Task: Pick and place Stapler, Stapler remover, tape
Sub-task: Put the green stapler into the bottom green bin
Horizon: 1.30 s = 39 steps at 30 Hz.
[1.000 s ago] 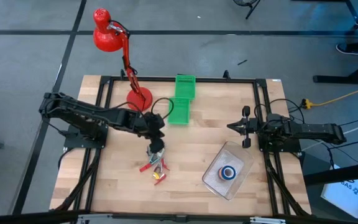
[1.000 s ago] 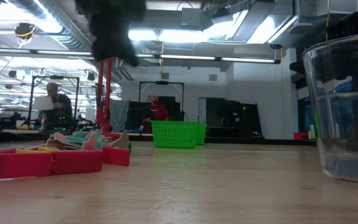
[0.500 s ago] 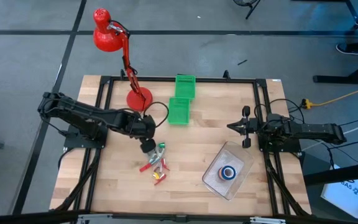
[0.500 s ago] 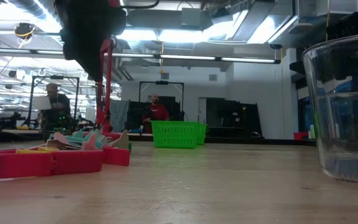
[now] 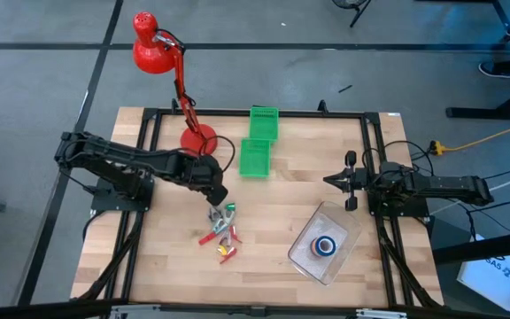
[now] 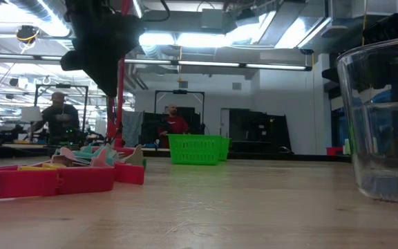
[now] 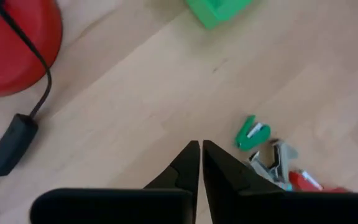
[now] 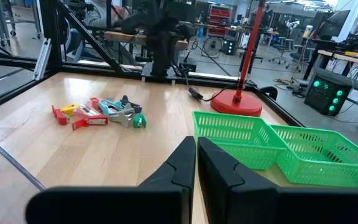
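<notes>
So far we count only tape point(image 5: 325, 246) inside the clear container point(image 5: 343, 232), lower right. Our left gripper point(image 5: 219, 196) hangs closed and empty up behind the red stapler point(image 5: 212, 237) and green remover point(image 5: 229, 210), both unplaced; our right gripper point(image 5: 330, 180) waits closed, mid-right.

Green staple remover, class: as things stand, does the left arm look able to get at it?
Probably yes. The left gripper, shut and empty, hangs high, off to the back-left of the green staple remover, which lies at the far edge of the small pile with bare wood on its open side. The jaws would need to open first.
</notes>
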Each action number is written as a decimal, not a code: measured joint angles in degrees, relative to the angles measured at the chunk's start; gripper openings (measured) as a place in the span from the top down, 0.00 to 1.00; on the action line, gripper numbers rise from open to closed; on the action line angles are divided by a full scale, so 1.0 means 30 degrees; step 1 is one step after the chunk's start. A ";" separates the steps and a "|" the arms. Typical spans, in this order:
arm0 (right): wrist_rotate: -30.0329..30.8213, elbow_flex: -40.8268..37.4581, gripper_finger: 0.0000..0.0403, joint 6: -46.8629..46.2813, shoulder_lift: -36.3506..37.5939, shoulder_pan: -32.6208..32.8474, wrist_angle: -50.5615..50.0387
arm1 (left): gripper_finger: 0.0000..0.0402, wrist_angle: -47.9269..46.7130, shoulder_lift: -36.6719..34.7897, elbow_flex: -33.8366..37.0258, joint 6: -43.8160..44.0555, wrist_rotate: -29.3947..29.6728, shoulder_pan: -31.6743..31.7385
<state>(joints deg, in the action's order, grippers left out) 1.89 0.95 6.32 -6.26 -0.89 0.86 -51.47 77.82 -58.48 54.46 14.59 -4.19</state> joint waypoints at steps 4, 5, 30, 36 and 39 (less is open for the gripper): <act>0.0000 0.0000 0.95 -0.0003 0.0003 -0.0002 -0.0003 | 0.93 0.0035 -0.0007 0.0000 0.1324 0.0006 0.0234; 0.0000 0.0000 0.95 -0.0005 0.0006 -0.0006 0.0000 | 0.92 0.0058 -0.0007 0.0000 0.1727 0.0006 0.0227; 0.0000 0.0000 0.95 -0.0002 0.0003 -0.0001 0.0000 | 0.70 0.0351 0.0618 -0.0002 0.7796 0.0802 0.0023; 0.0007 0.0000 0.95 -0.0006 -0.0001 -0.0006 -0.0014 | 0.62 0.2446 0.1843 0.0000 0.6671 0.0815 0.0617; 0.0000 0.0000 0.95 -0.0006 -0.0001 -0.0006 -0.0007 | 0.60 0.4056 0.2454 0.0000 0.5349 0.0503 0.0823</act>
<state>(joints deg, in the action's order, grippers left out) 1.89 0.95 6.31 -6.26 -0.91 0.84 -39.30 85.18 -58.48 70.51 16.10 -1.72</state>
